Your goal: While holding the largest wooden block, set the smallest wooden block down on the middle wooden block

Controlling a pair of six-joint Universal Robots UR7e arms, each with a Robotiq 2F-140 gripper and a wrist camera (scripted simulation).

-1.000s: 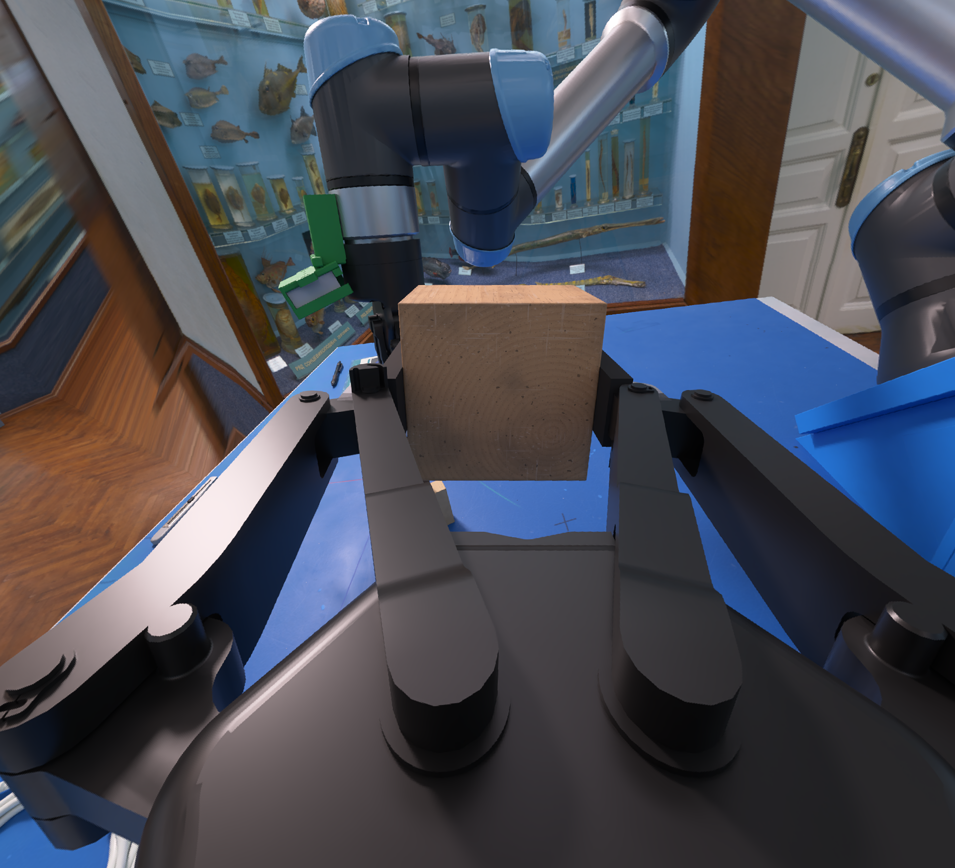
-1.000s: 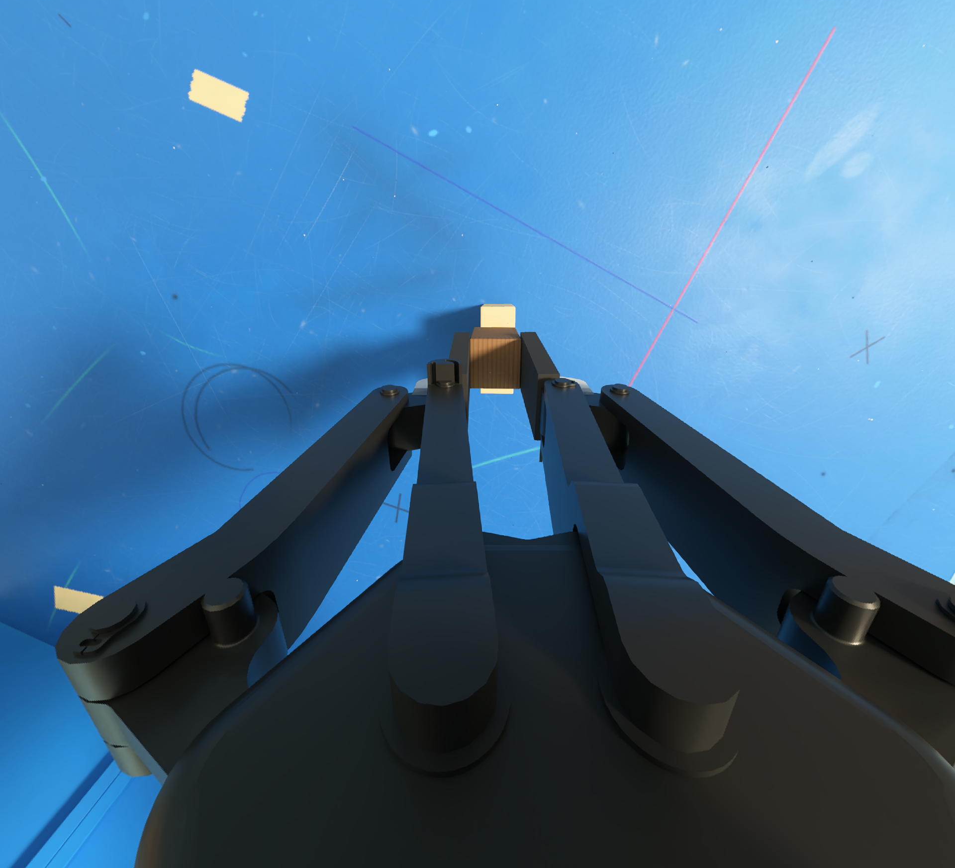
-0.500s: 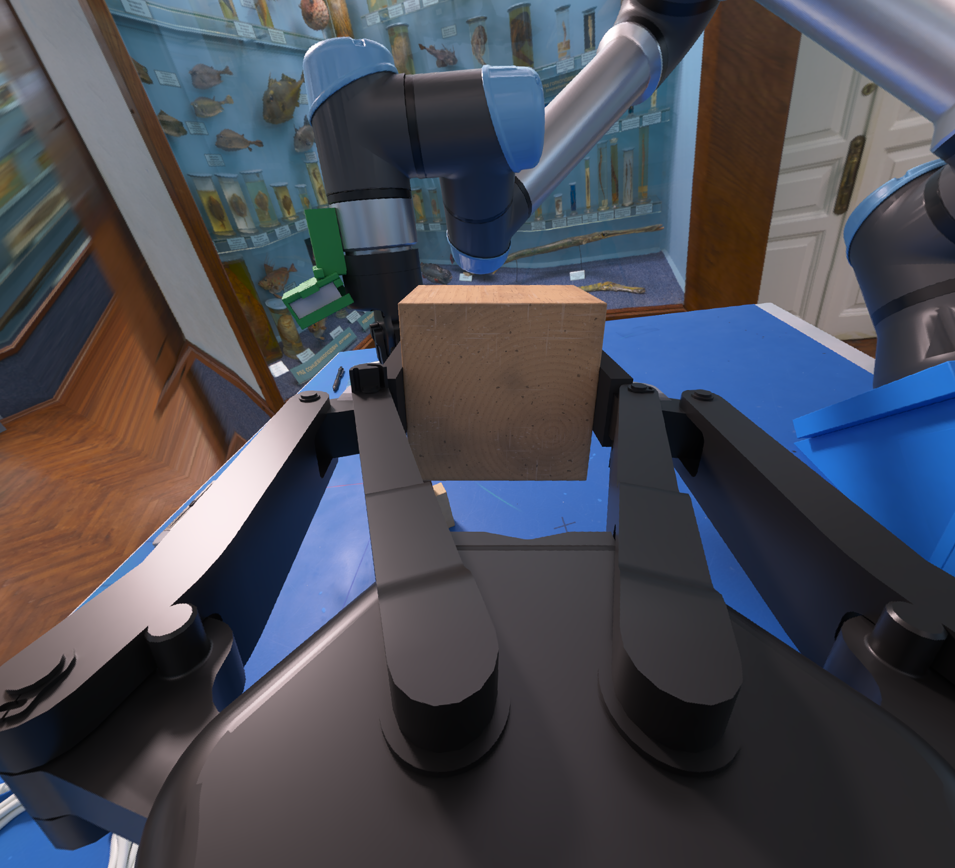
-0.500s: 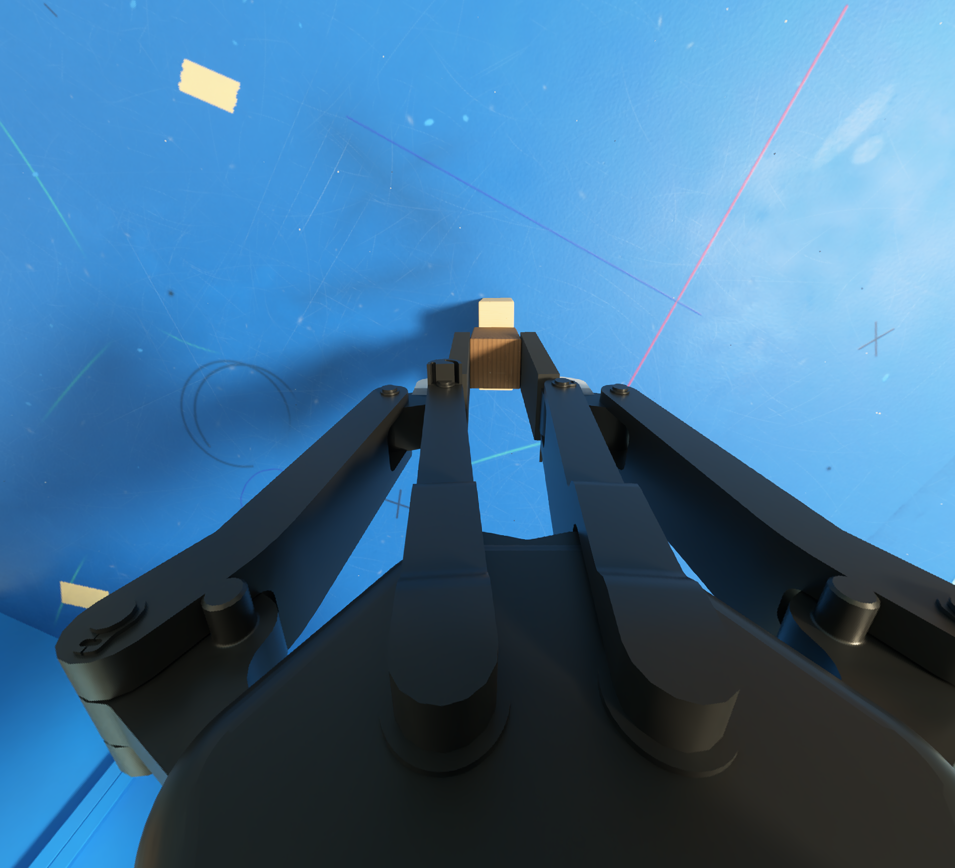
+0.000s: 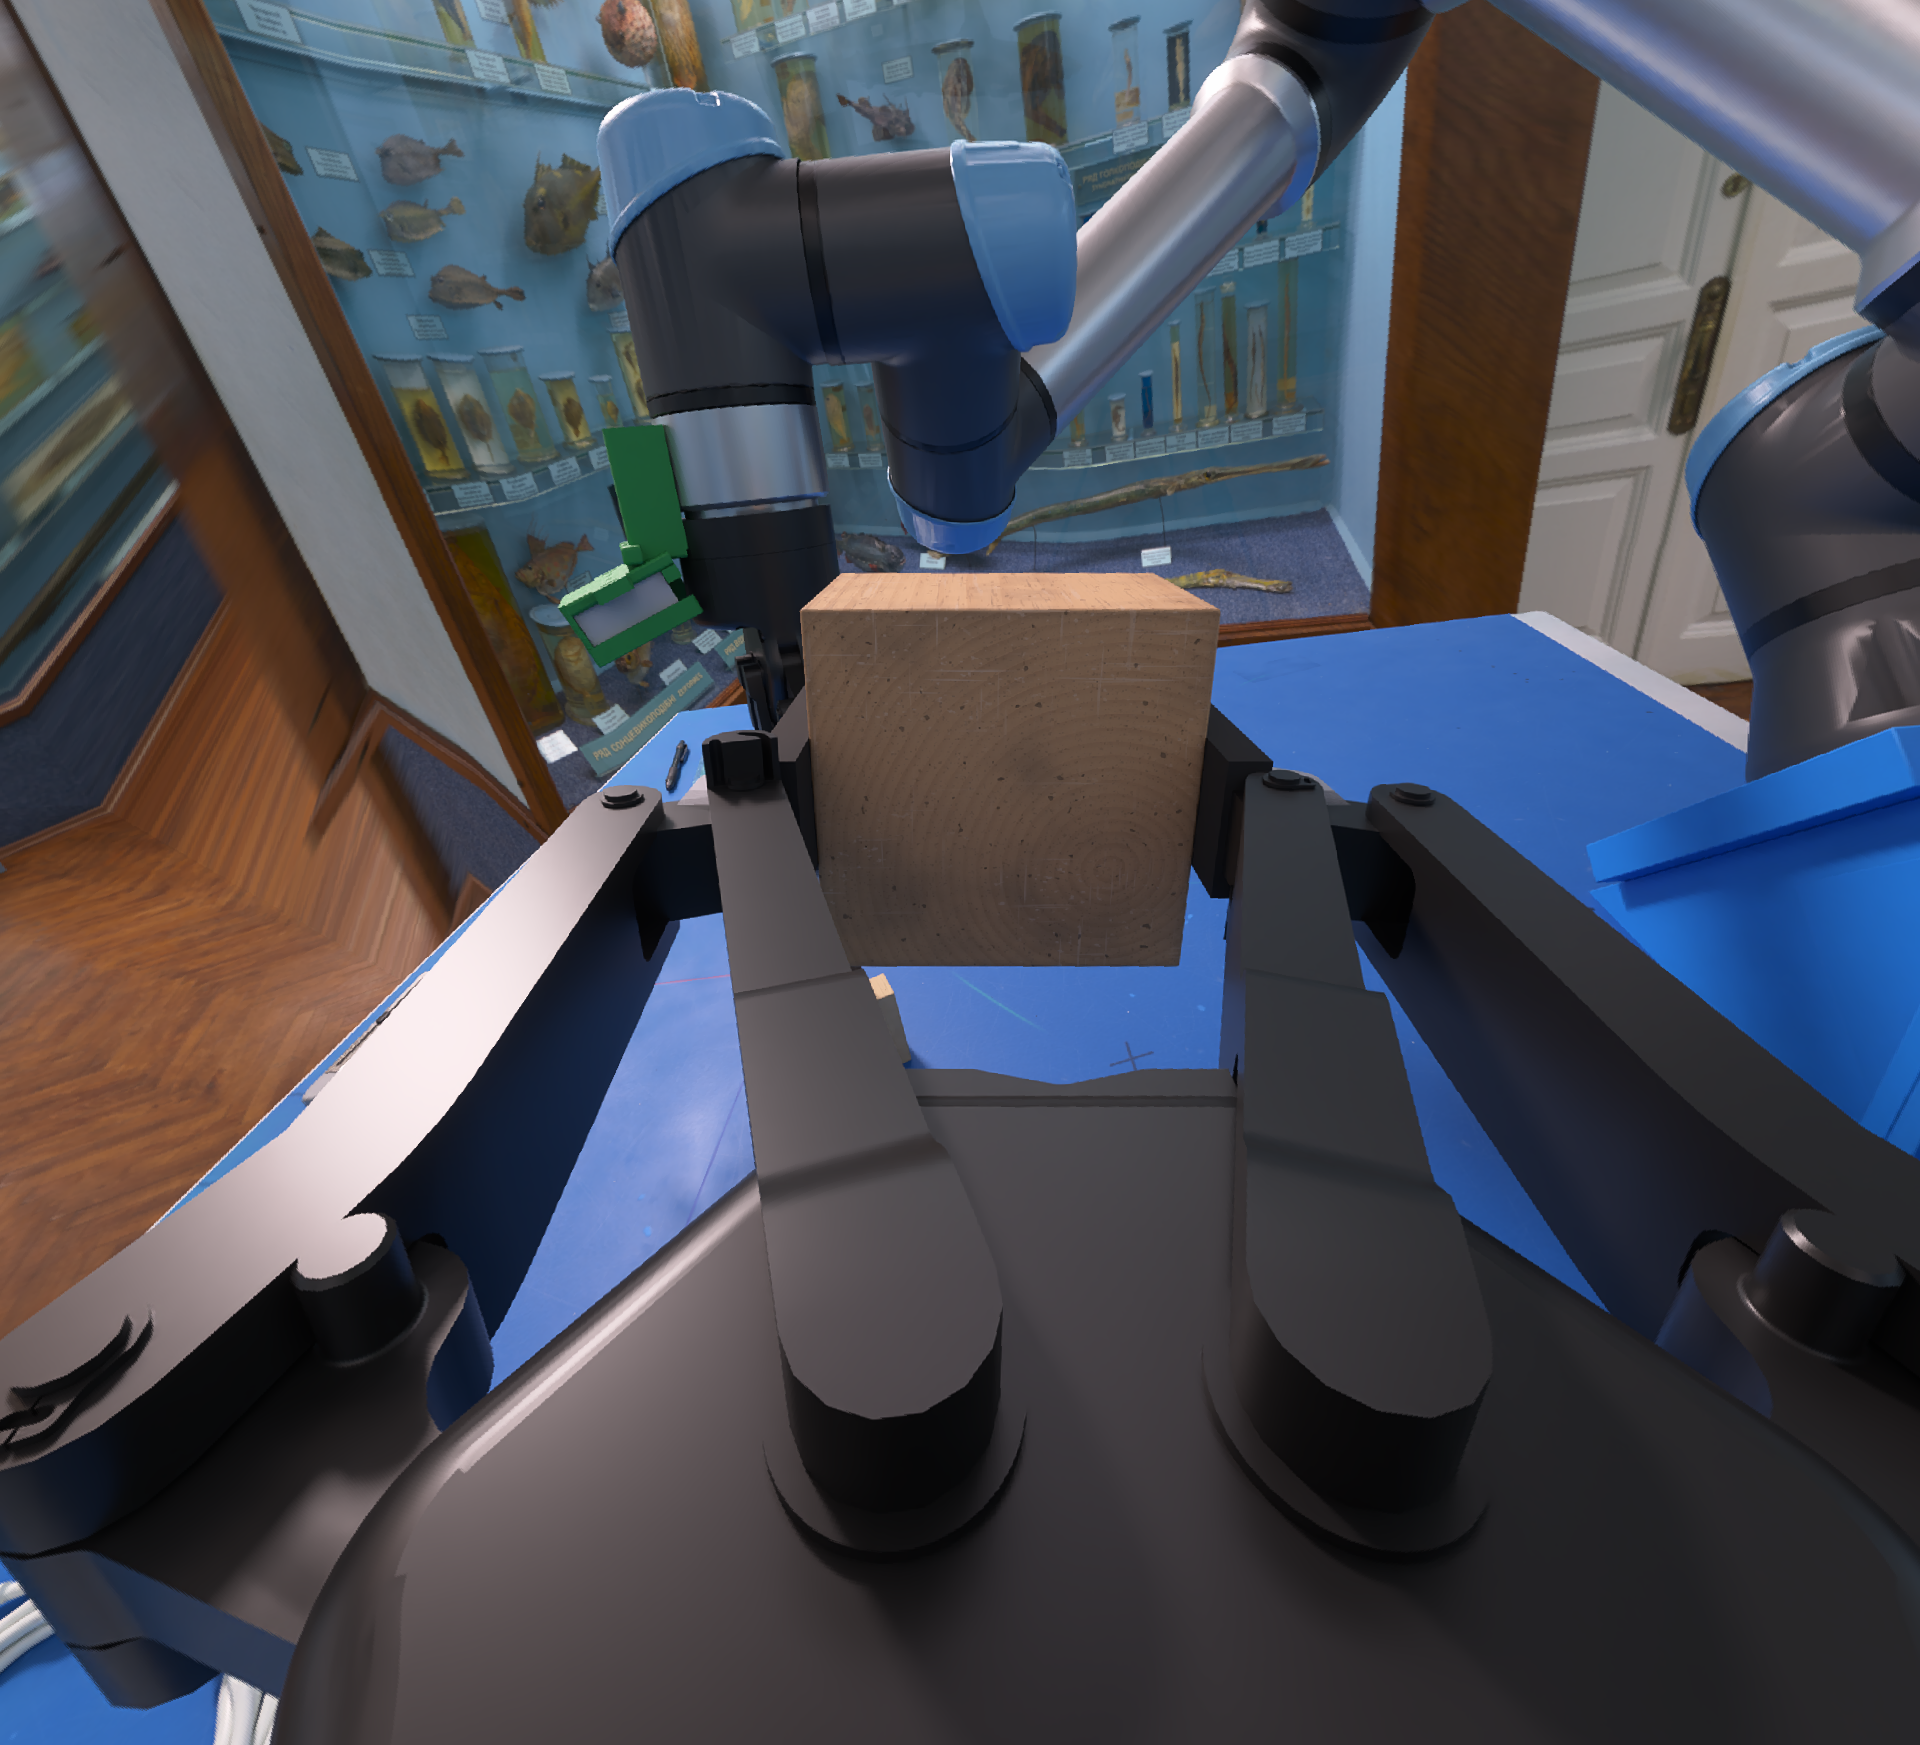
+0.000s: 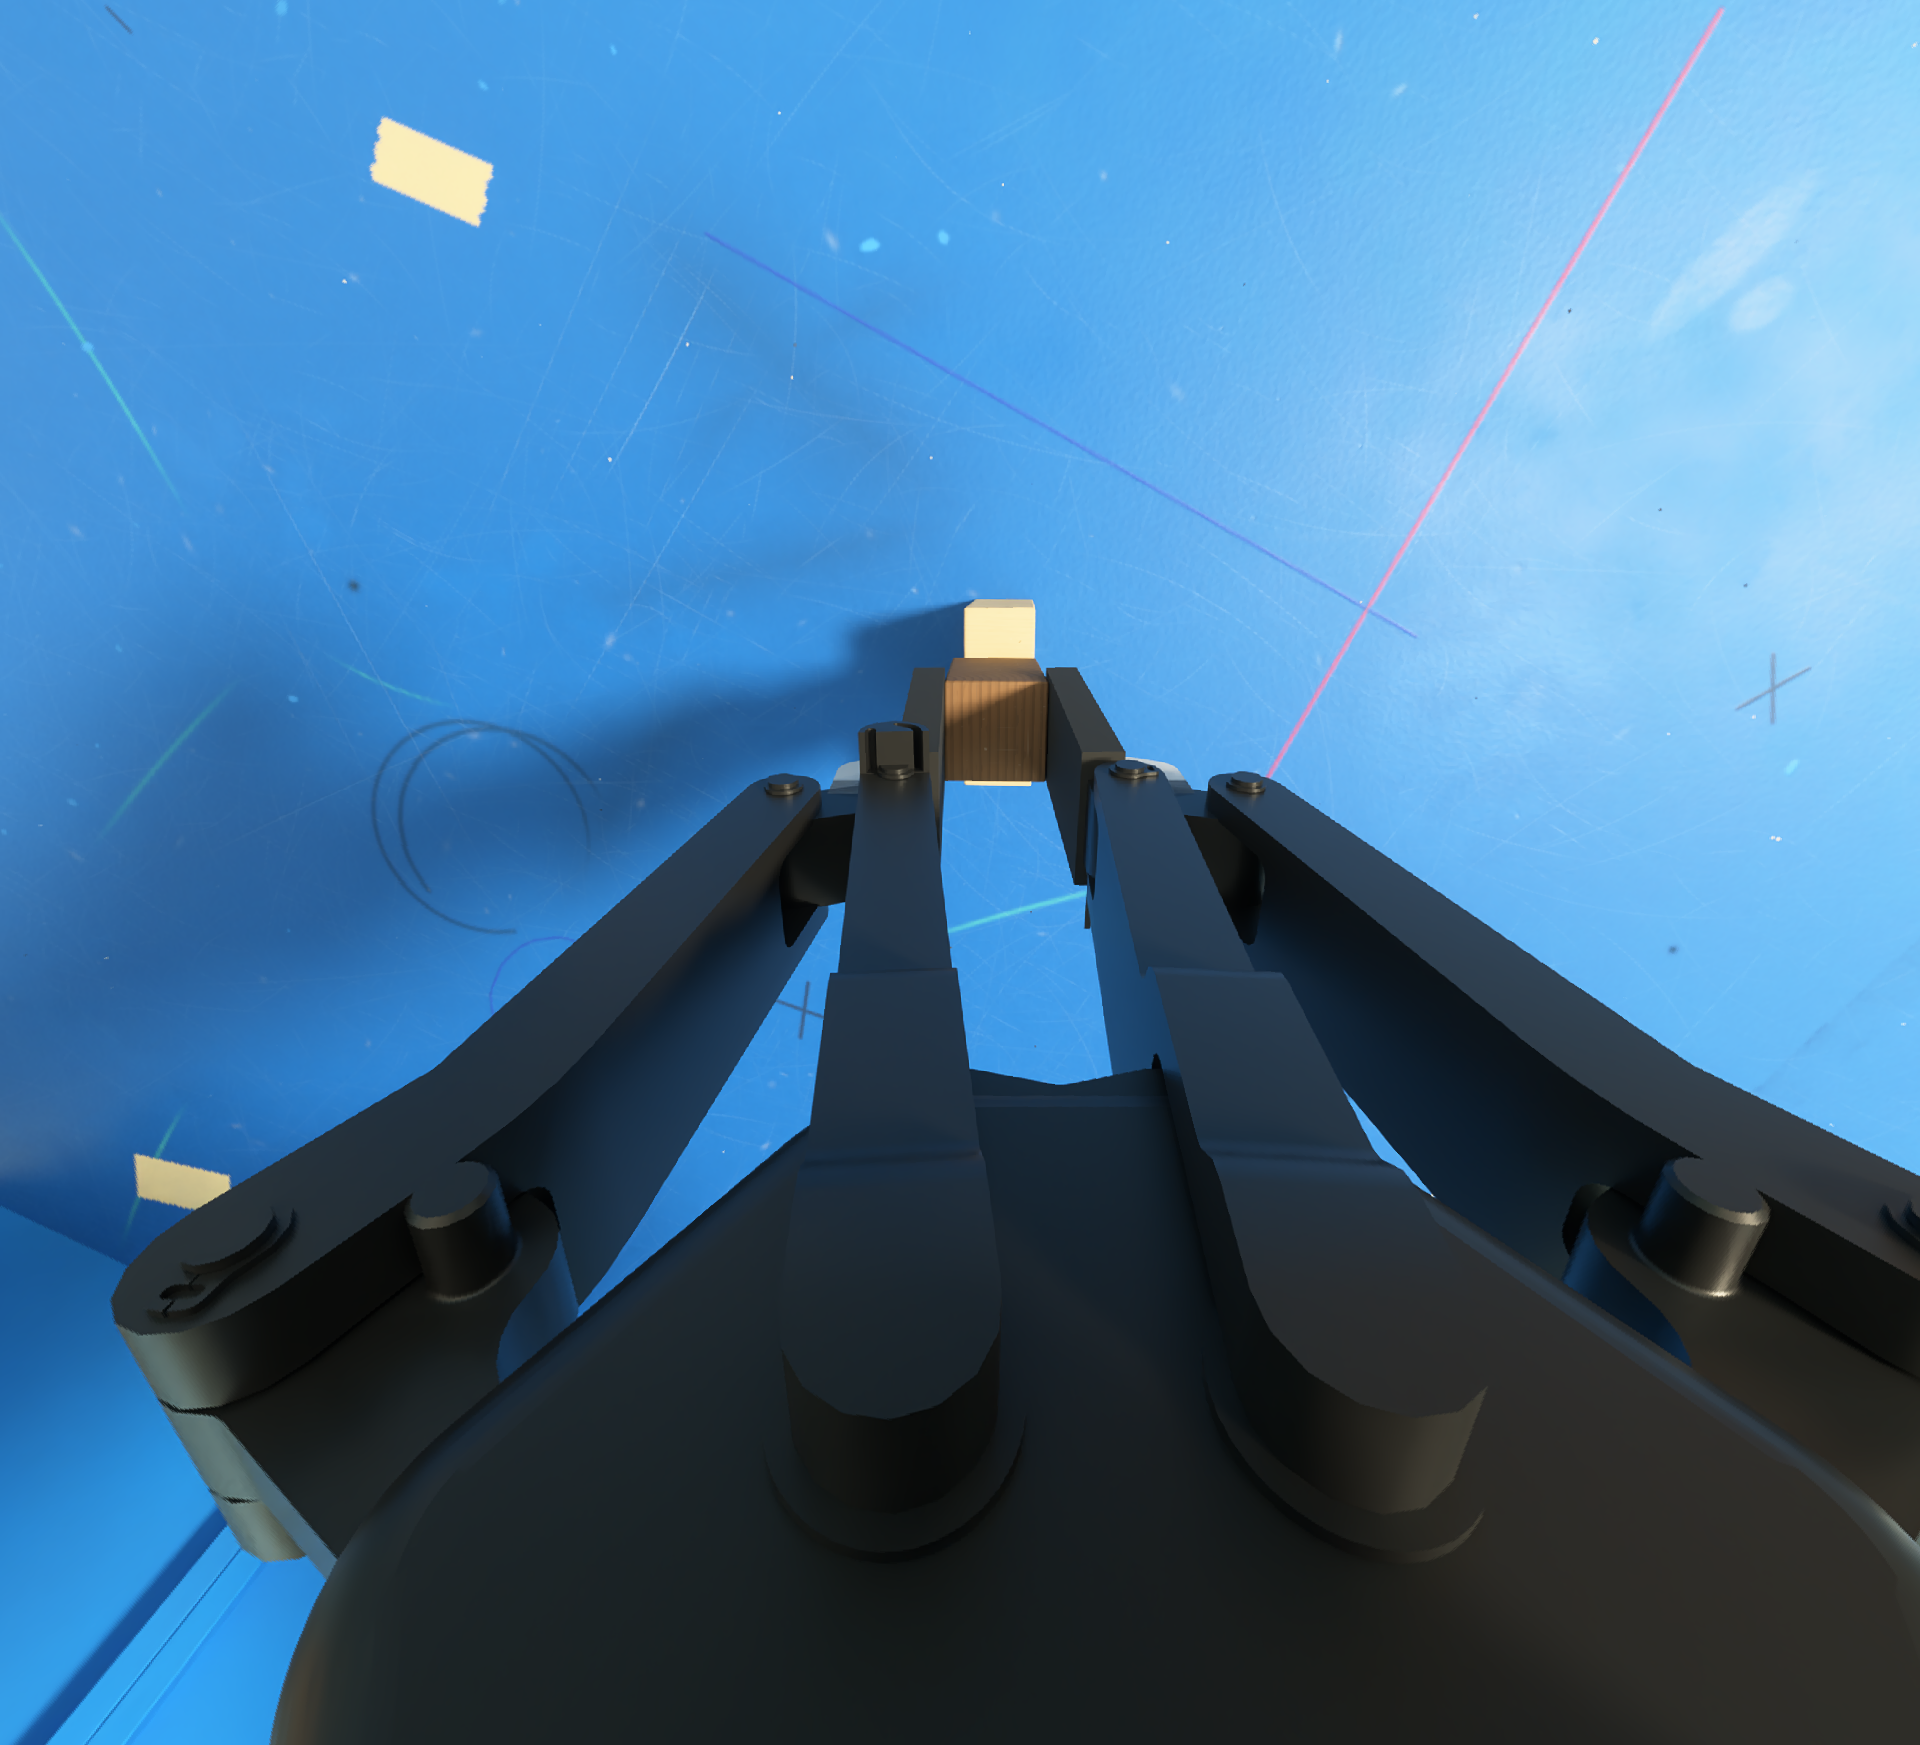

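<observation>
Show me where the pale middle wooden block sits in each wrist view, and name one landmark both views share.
Left wrist view: the middle wooden block is probably the pale sliver just under the largest wooden block, which the left tool holds.
Right wrist view: middle wooden block at centre, on the table, beyond the smallest wooden block, which the right tool holds.
Shared landmark: the blue table top.
</observation>
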